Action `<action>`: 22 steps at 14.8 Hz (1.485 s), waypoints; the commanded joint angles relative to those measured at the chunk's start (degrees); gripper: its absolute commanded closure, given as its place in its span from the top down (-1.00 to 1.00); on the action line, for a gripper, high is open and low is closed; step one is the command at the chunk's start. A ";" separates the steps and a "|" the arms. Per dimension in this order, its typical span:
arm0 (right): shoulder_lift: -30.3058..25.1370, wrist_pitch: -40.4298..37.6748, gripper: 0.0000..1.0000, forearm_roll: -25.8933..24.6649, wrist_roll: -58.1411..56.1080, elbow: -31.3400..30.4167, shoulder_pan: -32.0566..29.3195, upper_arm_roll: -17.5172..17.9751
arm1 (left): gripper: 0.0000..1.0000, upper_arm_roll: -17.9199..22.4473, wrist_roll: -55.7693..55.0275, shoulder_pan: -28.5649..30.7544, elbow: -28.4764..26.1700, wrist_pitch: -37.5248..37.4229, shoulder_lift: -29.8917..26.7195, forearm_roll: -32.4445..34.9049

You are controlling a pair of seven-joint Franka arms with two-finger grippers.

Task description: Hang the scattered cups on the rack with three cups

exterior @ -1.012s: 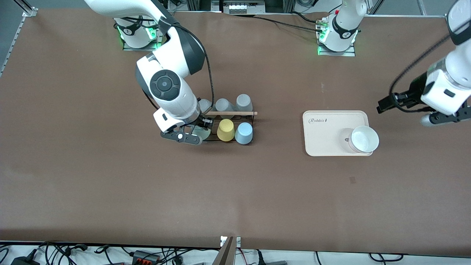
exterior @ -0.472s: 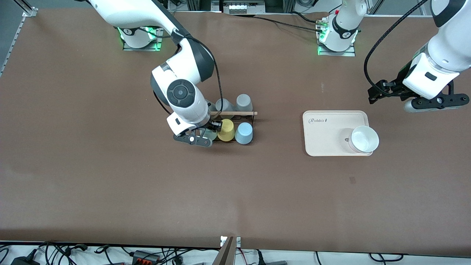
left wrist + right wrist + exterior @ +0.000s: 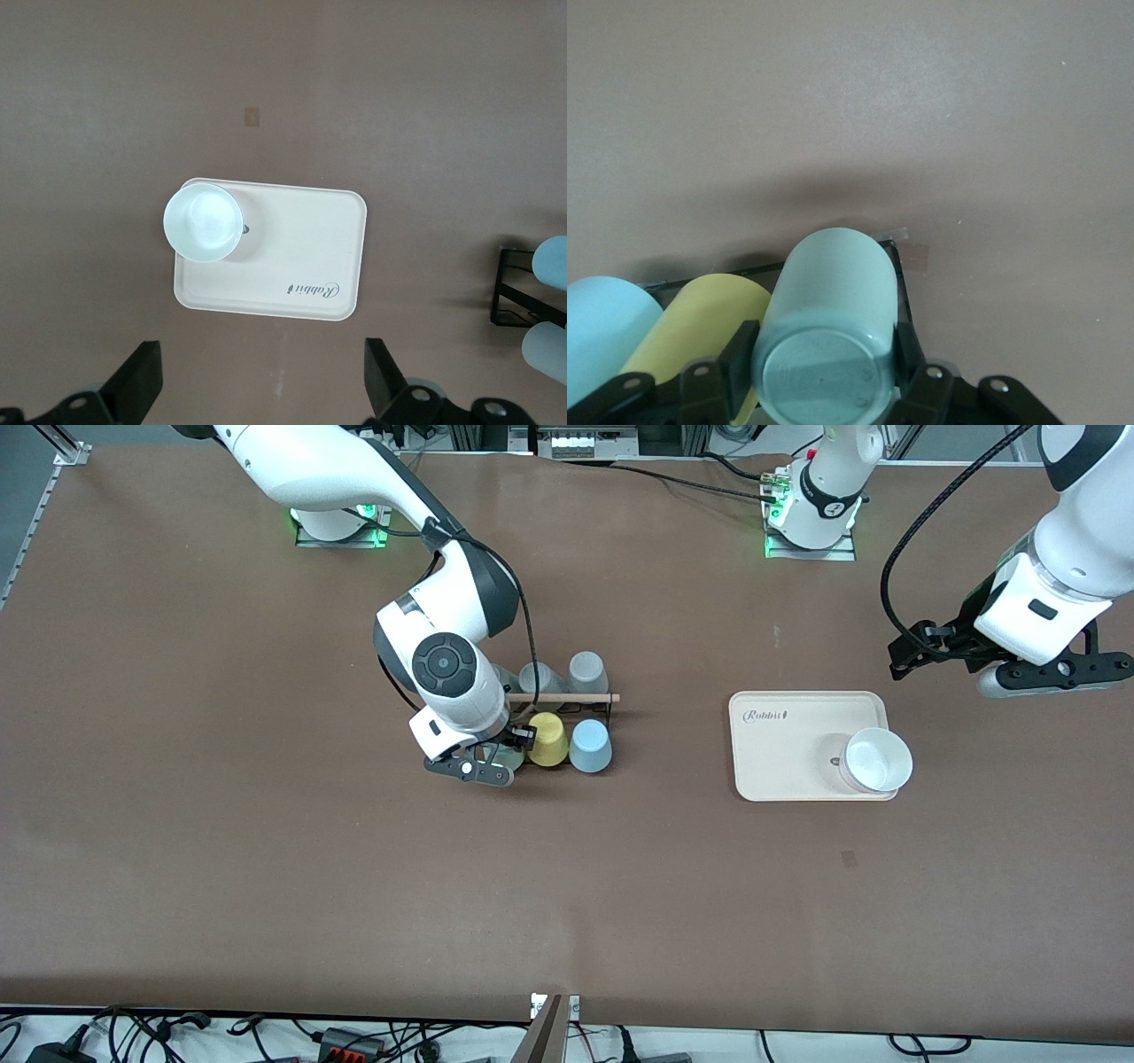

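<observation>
My right gripper [image 3: 494, 762] is shut on the pale mint-green cup [image 3: 829, 329], its fingers [image 3: 741, 352] on both sides of the cup. It holds the cup at the black wire rack [image 3: 607, 707], at the rack's end toward the right arm, beside the yellow cup [image 3: 547, 740]. Little of the mint cup [image 3: 511, 757] shows in the front view. The light blue cup [image 3: 590, 746] hangs beside the yellow one. Three grey cups [image 3: 586, 671] hang on the rack's side farther from the front camera, one partly hidden by my right arm. My left gripper [image 3: 1050, 677] is open and empty in the air.
A cream tray [image 3: 788, 753] with a white bowl [image 3: 877, 760] lies toward the left arm's end of the table. My left gripper hangs over bare table beside the tray. The left wrist view shows the tray [image 3: 283, 257], the bowl [image 3: 204, 221] and the rack's end [image 3: 509, 297].
My right gripper has lowered the mint cup at the rack beside the yellow cup. My left gripper moved toward its base, then held nearly still.
</observation>
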 commanded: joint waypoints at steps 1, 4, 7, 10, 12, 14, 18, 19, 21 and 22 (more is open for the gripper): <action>-0.92 -0.09 1.00 -0.54 -0.39 -0.45 -0.34 -0.44 | 1.00 -0.61 1.33 1.08 -0.86 0.36 -0.87 0.59; -4.16 -1.67 1.00 -0.71 -5.21 0.87 -0.87 -0.53 | 1.00 -0.79 1.33 1.08 -0.86 0.36 -0.87 0.59; -5.93 -8.85 1.00 -0.54 -7.07 5.94 -3.67 -0.79 | 1.00 -0.79 1.42 0.99 -0.77 0.36 -0.87 0.59; -6.63 -18.18 1.00 -0.54 -11.55 13.25 -8.94 -0.97 | 1.00 -0.61 3.96 0.99 -0.77 0.54 -0.78 0.59; -8.65 -21.53 1.00 -0.19 -12.69 14.23 -14.30 -0.97 | 1.00 -0.61 4.05 1.08 -0.77 0.54 -0.78 0.59; -10.67 -22.24 1.00 -0.19 -19.16 14.23 -19.31 -0.79 | 1.00 -0.61 4.05 1.08 -0.77 0.54 -0.78 0.59; -14.62 -27.41 1.00 -0.54 -31.65 13.88 -27.49 -0.79 | 1.00 -0.61 4.05 1.08 -0.77 0.54 -0.78 0.50; -16.03 -28.65 1.00 -0.54 -33.51 13.53 -28.64 -0.79 | 1.00 -0.61 4.14 1.08 -0.77 0.54 -0.78 0.50; -21.02 -28.84 1.00 -0.54 -35.80 9.08 -30.31 -0.79 | 1.00 -0.61 4.14 1.08 -0.77 0.54 -0.78 0.50; -23.92 -28.23 1.00 -0.54 -36.77 5.83 -31.01 -0.79 | 1.00 -0.61 4.14 1.08 -0.77 0.54 -0.78 0.50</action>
